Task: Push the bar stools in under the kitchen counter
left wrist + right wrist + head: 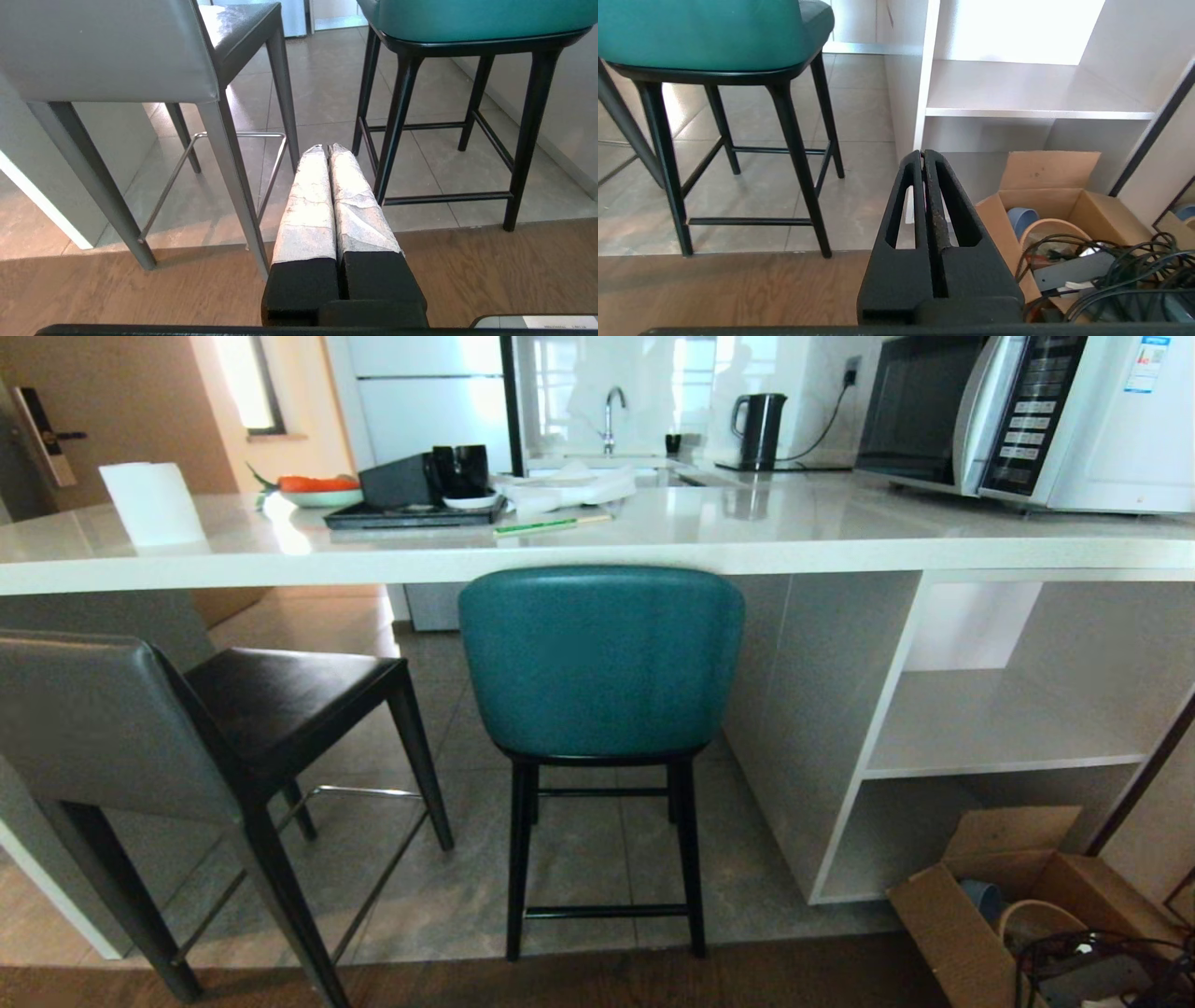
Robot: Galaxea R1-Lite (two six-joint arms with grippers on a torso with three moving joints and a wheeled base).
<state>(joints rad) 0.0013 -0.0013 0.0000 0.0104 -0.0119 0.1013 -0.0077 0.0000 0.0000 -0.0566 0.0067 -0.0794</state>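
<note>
- Teal stool (600, 663): centre, back toward camera and close under the bench (840, 537) edge, legs on the tiles
- Grey stool (103, 728): left, turned at an angle, seat pointing under the bench, back well out from the edge, near legs at the tile/wood line
- Left end effector (327, 148): clenched, holding nothing, low over wood floor, between the two stools, touching neither
- Right end effector (923, 154): clenched, holding nothing, low, right of teal stool, facing the white shelving (990, 765)
- Open cardboard box (990, 896) with cables on floor, near right
</note>
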